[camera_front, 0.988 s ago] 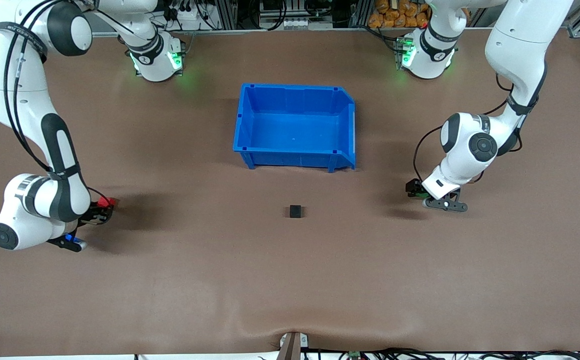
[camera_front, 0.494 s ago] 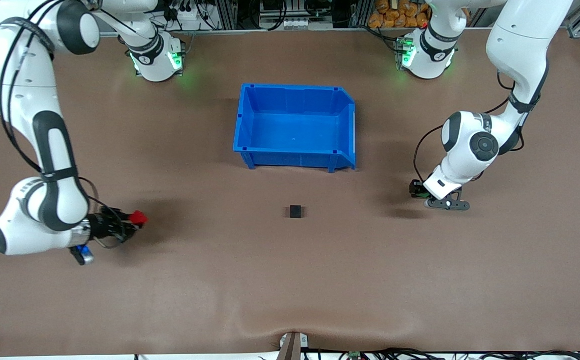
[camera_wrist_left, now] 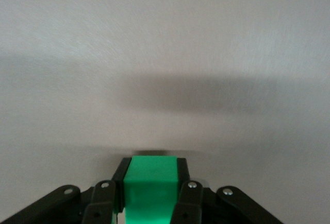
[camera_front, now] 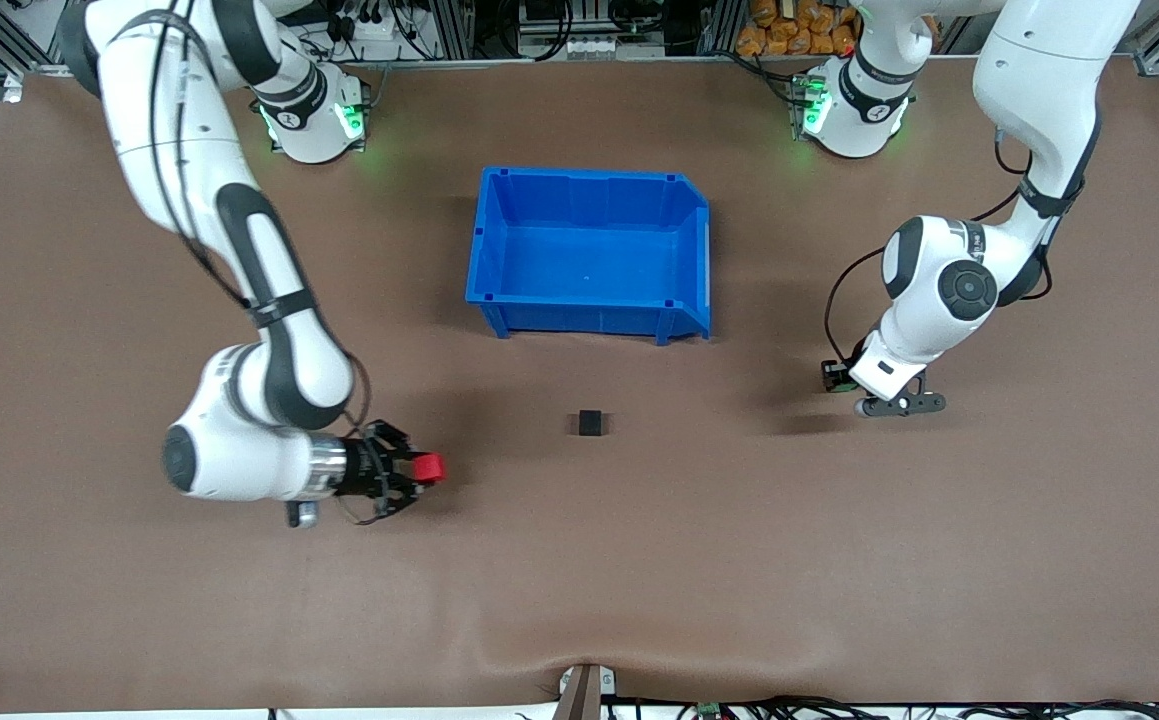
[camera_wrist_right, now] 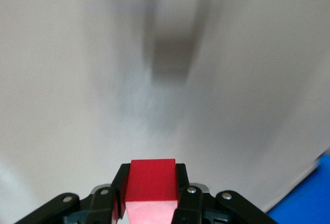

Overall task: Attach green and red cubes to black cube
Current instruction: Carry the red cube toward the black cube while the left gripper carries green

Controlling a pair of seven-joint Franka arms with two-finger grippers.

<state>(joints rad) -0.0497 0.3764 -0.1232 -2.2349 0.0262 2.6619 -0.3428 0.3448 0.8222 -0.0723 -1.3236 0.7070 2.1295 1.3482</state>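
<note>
The black cube sits on the brown table, nearer to the front camera than the blue bin. My right gripper is shut on the red cube, held low over the table toward the right arm's end from the black cube; the red cube fills the jaws in the right wrist view. My left gripper is shut on the green cube, low over the table toward the left arm's end; the cube is mostly hidden in the front view.
An empty blue bin stands mid-table, farther from the front camera than the black cube. A corner of it shows in the right wrist view. Bare brown table lies around the black cube.
My right arm has swung with the red cube from the table's right-arm end toward the black cube. My left gripper has shifted only slightly.
</note>
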